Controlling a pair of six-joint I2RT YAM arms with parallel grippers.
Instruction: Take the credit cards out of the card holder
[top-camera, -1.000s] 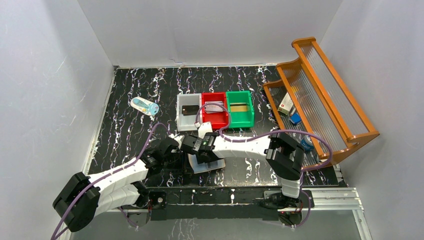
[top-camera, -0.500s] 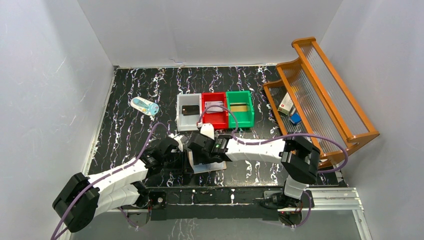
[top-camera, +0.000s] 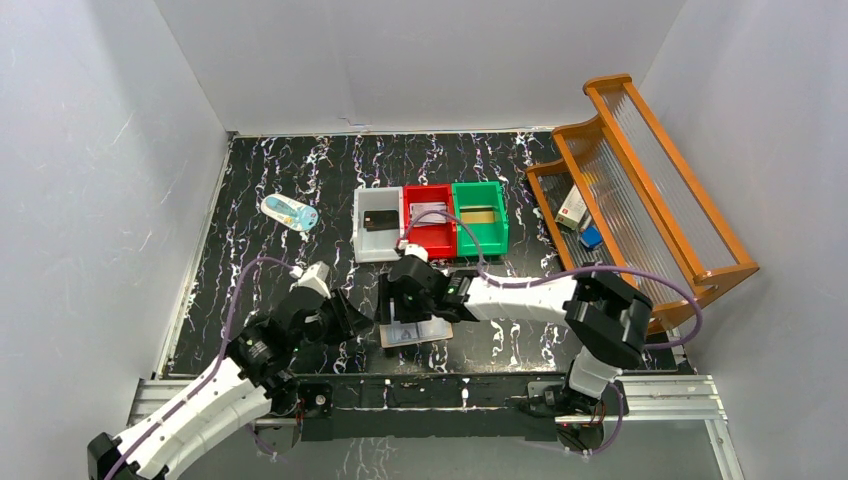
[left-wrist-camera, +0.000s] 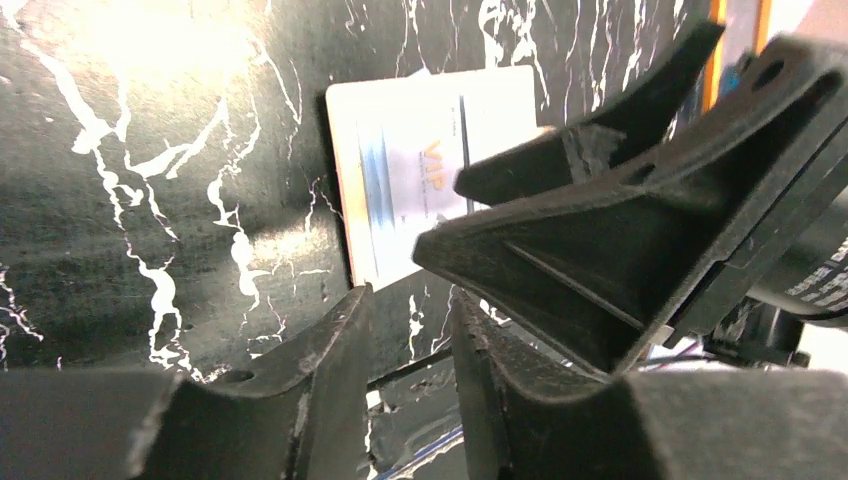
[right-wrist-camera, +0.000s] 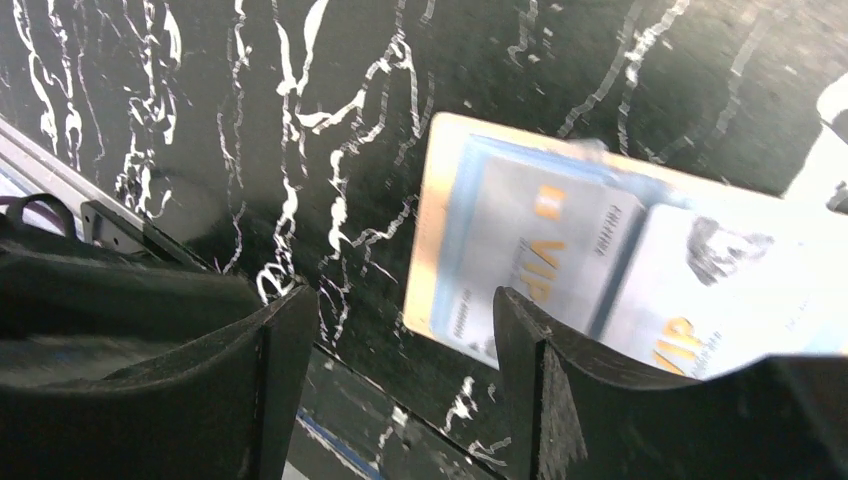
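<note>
The card holder (top-camera: 415, 332) lies open and flat near the table's front edge, tan rim (right-wrist-camera: 425, 230) showing. Two silvery credit cards marked VIP sit in its pale pockets, one on the left (right-wrist-camera: 545, 245) and one on the right (right-wrist-camera: 700, 300). My right gripper (top-camera: 397, 300) (right-wrist-camera: 400, 325) hovers over the holder's left end, open, with nothing between its fingers. My left gripper (top-camera: 347, 318) (left-wrist-camera: 410, 310) is just left of the holder and apart from it, its jaws a little open and empty. In the left wrist view the holder's card (left-wrist-camera: 420, 170) lies partly behind the right gripper's fingers (left-wrist-camera: 600, 210).
Behind the holder stand a white bin (top-camera: 378, 240) with a black card, a red bin (top-camera: 430, 238) with a pale card and a green bin (top-camera: 480, 235) with a gold card. A wooden rack (top-camera: 640, 190) holding small boxes fills the right side. A blue-white packet (top-camera: 290, 212) lies at the back left.
My left arm has pulled back to the left, off the holder, and its jaws have parted slightly. My right gripper has shifted left over the holder and opened a little wider.
</note>
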